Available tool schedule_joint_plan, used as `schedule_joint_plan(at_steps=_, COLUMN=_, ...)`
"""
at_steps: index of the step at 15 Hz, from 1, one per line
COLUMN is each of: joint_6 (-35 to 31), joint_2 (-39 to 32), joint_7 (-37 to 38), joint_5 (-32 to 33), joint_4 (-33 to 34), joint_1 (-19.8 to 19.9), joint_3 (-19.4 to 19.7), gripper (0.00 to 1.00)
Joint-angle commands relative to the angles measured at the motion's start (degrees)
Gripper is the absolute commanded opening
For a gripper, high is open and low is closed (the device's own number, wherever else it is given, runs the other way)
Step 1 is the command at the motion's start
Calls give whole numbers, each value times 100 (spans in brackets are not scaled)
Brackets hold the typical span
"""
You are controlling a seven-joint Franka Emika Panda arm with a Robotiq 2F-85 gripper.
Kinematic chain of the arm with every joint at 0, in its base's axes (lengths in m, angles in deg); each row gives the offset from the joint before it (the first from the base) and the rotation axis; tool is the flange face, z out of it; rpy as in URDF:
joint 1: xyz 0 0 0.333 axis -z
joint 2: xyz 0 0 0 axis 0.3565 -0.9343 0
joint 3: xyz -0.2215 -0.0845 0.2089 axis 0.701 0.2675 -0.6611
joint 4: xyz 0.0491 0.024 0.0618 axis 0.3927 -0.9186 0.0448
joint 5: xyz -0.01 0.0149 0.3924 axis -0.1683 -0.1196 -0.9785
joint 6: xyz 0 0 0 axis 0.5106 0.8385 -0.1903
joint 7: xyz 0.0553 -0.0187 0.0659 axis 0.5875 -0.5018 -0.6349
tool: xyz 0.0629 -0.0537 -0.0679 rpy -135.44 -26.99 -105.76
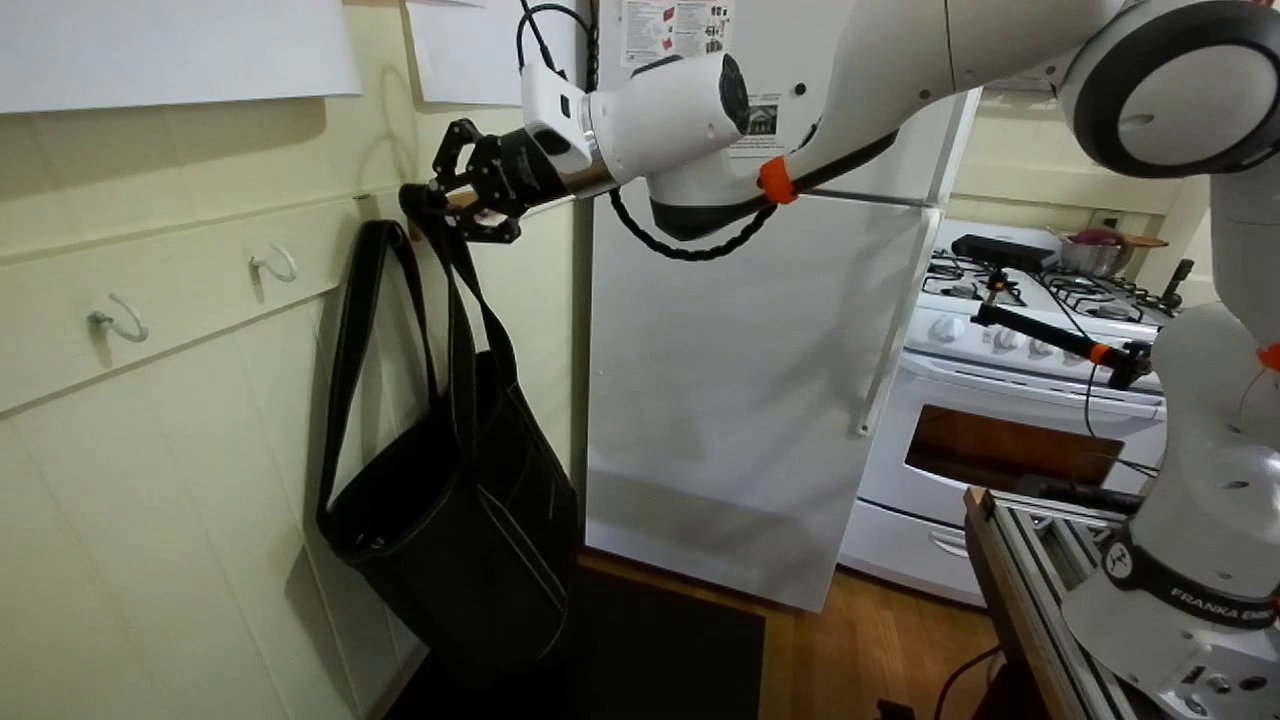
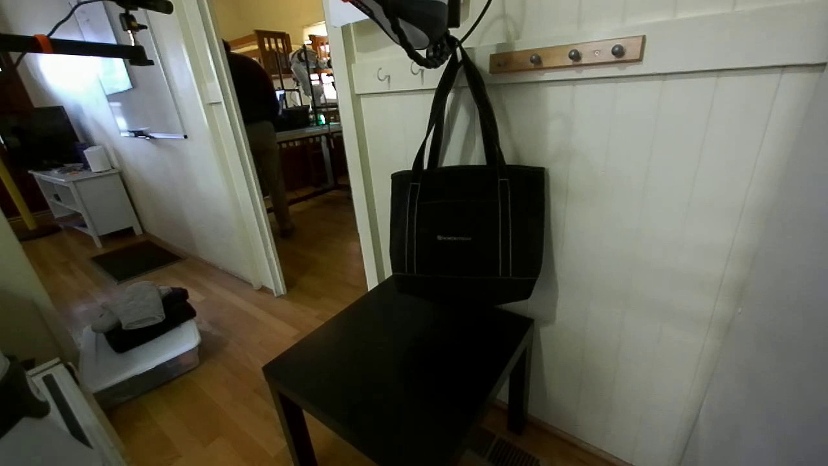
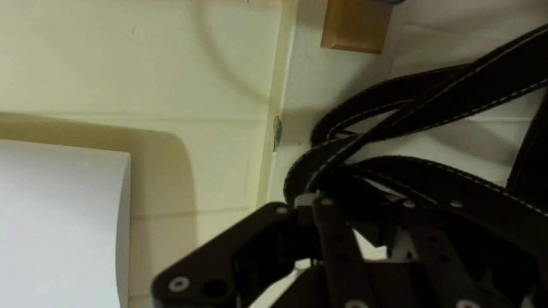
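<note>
Bench (image 2: 388,369), blk., 1. Hooks (image 1: 276,274), wht., on wall (image 2: 647,162), L of tote (image 2: 466,220). Claw (image 1: 447,202), 1, clamped on tote straps (image 3: 471,90), abv. bench's wall-side edge. Tote, blk., 1: hung fr. claw over same edge, base-to-bench contact unclear. Peg rack (image 2: 554,58), wood, on wall, R of tote in an ext. view.

A hand could pass above the black worktop (image 2: 401,362), in front of the bag (image 2: 466,213), and a narrow opening shows between the straps (image 2: 484,110) gathered at the pincer (image 1: 455,203). The wall (image 2: 647,194) blocks the way behind them, the peg rail (image 2: 556,59) juts out on one side and white hooks (image 1: 284,277) on the other, while the refrigerator (image 1: 720,420) stands beyond the bag.
</note>
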Motion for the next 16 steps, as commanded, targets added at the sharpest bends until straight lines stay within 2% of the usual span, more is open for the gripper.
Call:
schedule_joint_plan(at_steps=1, joint_6=102, joint_2=-98, joint_7=-660, joint_5=-113, joint_4=455, joint_1=964, joint_3=-1127, gripper=3)
schedule_joint_plan(at_steps=3, joint_6=118, joint_2=-207, joint_7=-854, joint_5=-133, joint_4=627, joint_1=1256, joint_3=-1457, gripper=3)
schedule_joint_plan(at_steps=7, joint_6=122, joint_2=-434, joint_7=-1059, joint_5=-146, joint_4=870, joint_1=1517, joint_3=-1814, gripper=3)
schedule_joint_plan(at_steps=12, joint_6=87, joint_2=-854, joint_7=-1174, joint_5=-182, joint_4=1315, joint_1=1566, joint_3=-2025, gripper=3)
schedule_joint_plan(at_steps=16, joint_6=167, joint_2=-1047, joint_7=-1240, joint_5=-189, joint_4=1641, joint_1=1557, joint_3=-2011, gripper=3)
